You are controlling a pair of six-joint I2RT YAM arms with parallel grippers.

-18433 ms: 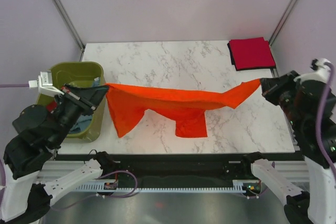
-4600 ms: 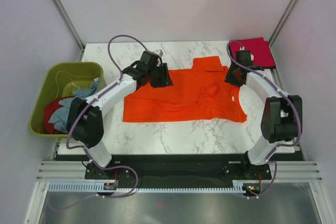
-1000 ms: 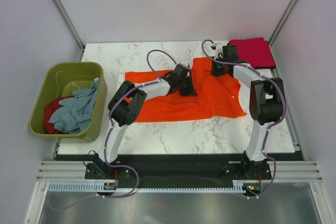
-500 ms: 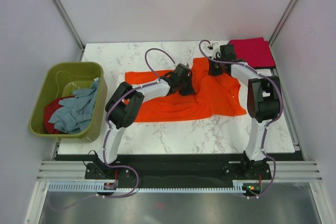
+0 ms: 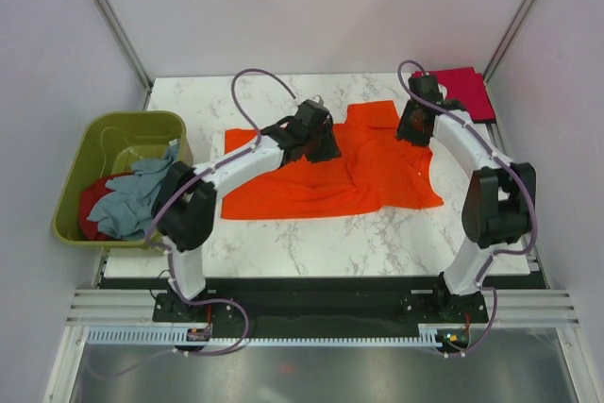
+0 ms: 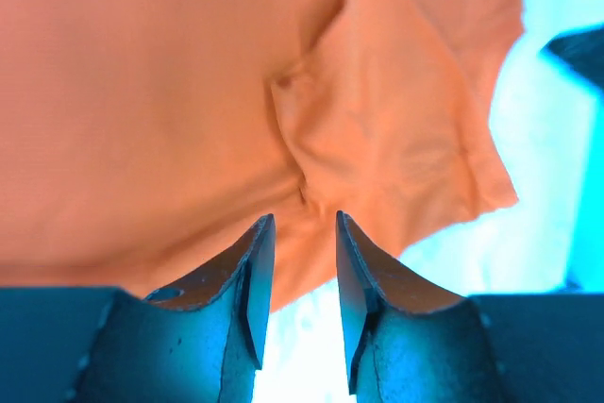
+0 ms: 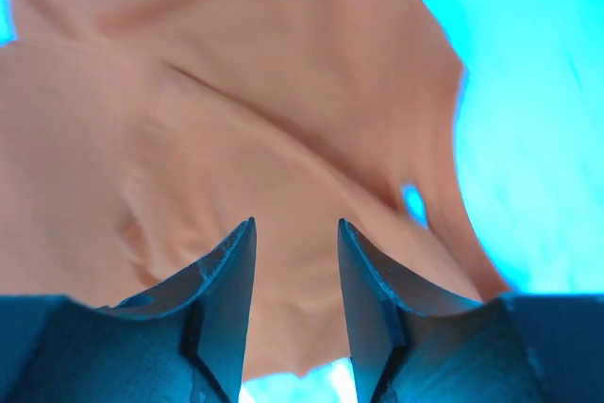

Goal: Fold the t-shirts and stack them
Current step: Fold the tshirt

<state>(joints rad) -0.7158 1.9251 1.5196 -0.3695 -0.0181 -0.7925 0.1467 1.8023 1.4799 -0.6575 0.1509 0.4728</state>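
Flattening stage. Left gripper [image 6: 302,224] and right gripper [image 7: 295,228] hover above the orange t-shirt [image 5: 311,186], jaws apart, gripping nothing (far side rumpled); next, probably, pinch an edge to fold.

The orange shirt [image 5: 330,186] was soft, matt cloth, lightly creased; the table [image 5: 283,243] looked like smooth veined marble; the green tub [image 5: 113,143] was dull plastic.

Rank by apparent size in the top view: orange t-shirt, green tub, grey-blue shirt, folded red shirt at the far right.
1. orange t-shirt, spread flat
2. green tub
3. grey-blue shirt, crumpled in the tub
4. folded red shirt; partly hidden, so 3 versus 4 is unsure
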